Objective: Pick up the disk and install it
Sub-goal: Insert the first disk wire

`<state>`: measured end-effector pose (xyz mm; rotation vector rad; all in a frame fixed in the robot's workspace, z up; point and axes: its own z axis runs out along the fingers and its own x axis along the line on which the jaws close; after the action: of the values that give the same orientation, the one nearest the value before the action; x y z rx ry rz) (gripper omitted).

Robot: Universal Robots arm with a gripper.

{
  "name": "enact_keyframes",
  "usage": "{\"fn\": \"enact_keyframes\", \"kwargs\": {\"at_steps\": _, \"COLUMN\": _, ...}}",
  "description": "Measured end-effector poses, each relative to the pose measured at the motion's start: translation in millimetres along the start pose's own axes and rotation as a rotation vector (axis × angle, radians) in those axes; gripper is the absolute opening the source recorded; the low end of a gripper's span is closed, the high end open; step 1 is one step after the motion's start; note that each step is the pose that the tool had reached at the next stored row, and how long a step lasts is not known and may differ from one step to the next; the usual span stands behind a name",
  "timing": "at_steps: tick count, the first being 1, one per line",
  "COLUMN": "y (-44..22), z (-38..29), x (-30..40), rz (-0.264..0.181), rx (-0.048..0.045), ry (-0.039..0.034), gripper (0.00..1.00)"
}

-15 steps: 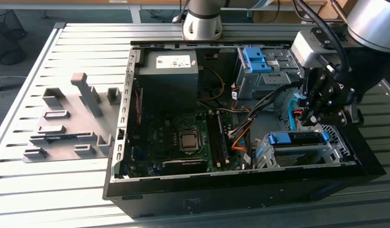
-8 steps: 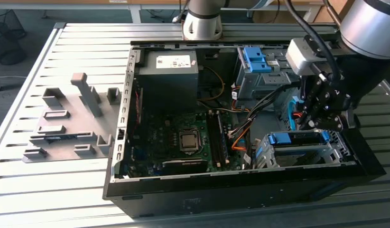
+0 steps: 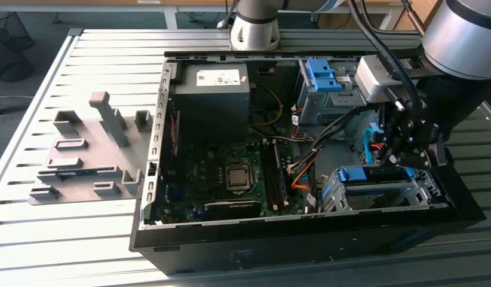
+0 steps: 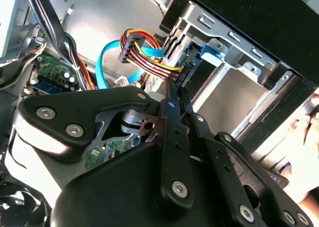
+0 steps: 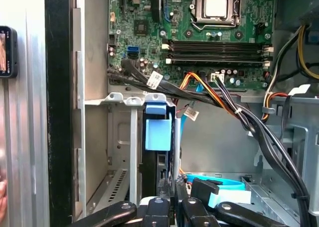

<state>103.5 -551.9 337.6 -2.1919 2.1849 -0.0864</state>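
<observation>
The gripper (image 3: 407, 156) hangs low inside the open computer case (image 3: 309, 251), at the exterior view's right, and its black fingers (image 4: 172, 95) look drawn almost together around a black power plug (image 4: 183, 72) with red, yellow and black wires (image 4: 149, 57), though whether they actually clamp it I cannot tell. Just beside it the disk (image 5: 158, 152), with its blue carrier (image 3: 362, 174), already sits in the grey metal bay (image 3: 373, 197) at the case's front corner. Beyond lie the green circuit board (image 3: 229, 179), the power supply box (image 3: 212, 89), and, well apart on the slatted table (image 3: 38, 239), a grey holder (image 3: 86, 161).
</observation>
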Motion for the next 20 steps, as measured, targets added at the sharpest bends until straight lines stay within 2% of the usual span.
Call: {"fn": "enact_keyframes", "kwargs": {"at_steps": 20, "y": -0.1, "z": 3.7, "x": 4.0, "rz": 0.002, "rx": 0.0, "ry": 0.0005, "gripper": 0.16}}
